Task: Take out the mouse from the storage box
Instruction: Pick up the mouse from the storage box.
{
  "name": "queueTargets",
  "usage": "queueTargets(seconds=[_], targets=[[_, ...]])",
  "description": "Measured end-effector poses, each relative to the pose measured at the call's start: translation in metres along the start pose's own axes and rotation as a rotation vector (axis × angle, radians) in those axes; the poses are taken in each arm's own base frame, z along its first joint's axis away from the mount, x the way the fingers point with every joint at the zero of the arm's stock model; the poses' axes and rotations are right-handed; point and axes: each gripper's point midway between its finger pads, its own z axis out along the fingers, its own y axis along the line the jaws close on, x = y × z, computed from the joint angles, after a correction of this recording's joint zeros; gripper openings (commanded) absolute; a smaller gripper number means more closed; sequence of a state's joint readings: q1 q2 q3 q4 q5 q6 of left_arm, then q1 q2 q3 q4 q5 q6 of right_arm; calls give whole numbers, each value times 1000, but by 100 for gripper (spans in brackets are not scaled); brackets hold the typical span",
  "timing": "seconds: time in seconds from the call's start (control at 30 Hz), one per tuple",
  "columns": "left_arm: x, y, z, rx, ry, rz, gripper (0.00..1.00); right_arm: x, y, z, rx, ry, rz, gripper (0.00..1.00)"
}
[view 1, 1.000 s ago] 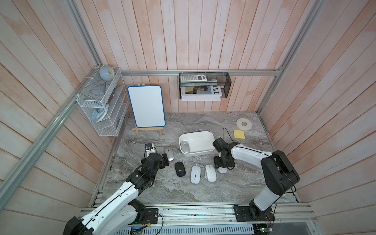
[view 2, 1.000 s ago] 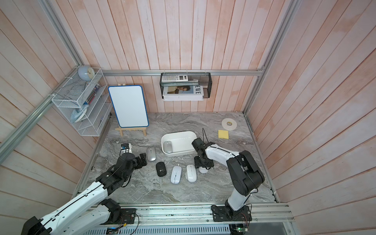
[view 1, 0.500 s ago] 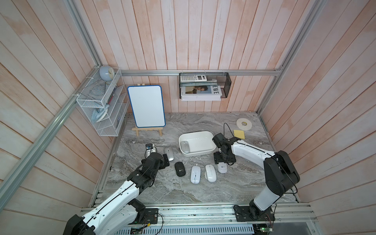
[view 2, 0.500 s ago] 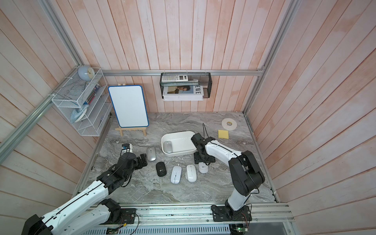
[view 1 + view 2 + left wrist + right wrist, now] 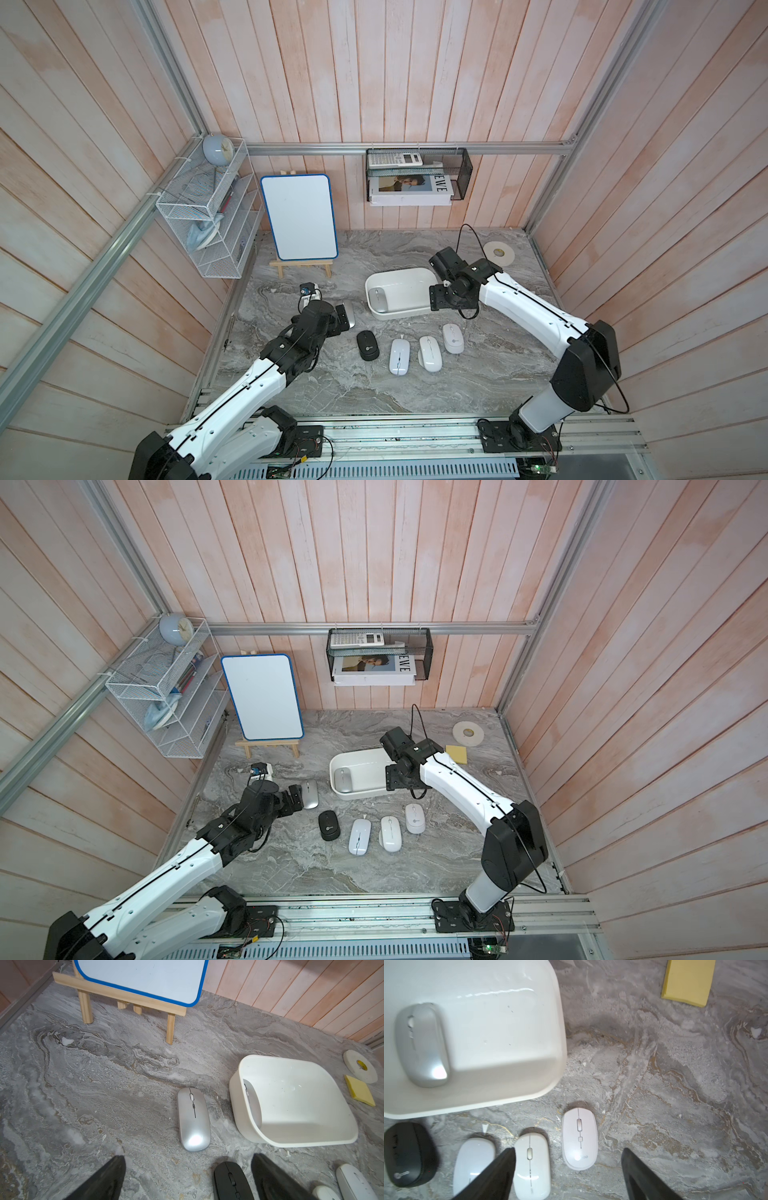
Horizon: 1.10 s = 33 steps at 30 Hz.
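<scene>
Right wrist view. Desk: What do we run, nearest first?

Field: Nearest, we see the right gripper point(image 5: 568, 1149), fingers parted and empty, above a row on the counter point(image 5: 675, 1084): a black mouse point(image 5: 409, 1153), two white mice point(image 5: 473, 1159) and a pinkish one point(image 5: 579, 1138). Beyond them is the storage box point(image 5: 500, 1028). The mouse point(image 5: 421, 1045) lies flat inside, at the end nearer the left arm and close along the end wall. Whether it touches the wall, we cannot tell.

Desk: And its looks?

Field: Silver, low and rounded, with a glossy shell, a bright glint on its tail and its wheel end pointing away from the arms' bases. In the left wrist view a second silver mouse point(image 5: 193, 1119) lies outside, just beside the box, with the left gripper point(image 5: 188, 1156) spread wide and empty near it.

Desk: What do we warn of?

Field: We judge the wall the main trouble. A finger may find no room beside the mouse and catch the rim, so the light box slides or tips. The slick shell may squirt out of a shallow pinch. The lookalike outside could be taken by mistake. If both arms go for that end, they may crowd each other.
</scene>
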<state>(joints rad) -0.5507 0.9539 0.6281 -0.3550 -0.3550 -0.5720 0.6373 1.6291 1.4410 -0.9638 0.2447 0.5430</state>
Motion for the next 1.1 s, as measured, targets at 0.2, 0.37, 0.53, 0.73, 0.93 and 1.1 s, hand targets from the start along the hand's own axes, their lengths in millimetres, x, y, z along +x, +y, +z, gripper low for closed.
queueTargets(seconds=[0.2, 0.37, 0.53, 0.73, 0.93, 1.1], targets=[[11, 1, 2, 16, 21, 3, 100, -25, 43, 3, -57, -24, -11, 84], [6, 2, -6, 35, -8, -9, 100, -40, 89, 30, -88, 1, -51, 85], [6, 2, -7, 36, -10, -11, 100, -44, 125, 63, -115, 43, -91, 85], [7, 3, -5, 28, -7, -7, 100, -48, 155, 92, -141, 77, -117, 85], [7, 4, -5, 22, -9, -7, 100, -41, 171, 112, -155, 122, -145, 85], [10, 4, -2, 16, 1, -3, 100, -35, 181, 121, -174, 153, -157, 85]])
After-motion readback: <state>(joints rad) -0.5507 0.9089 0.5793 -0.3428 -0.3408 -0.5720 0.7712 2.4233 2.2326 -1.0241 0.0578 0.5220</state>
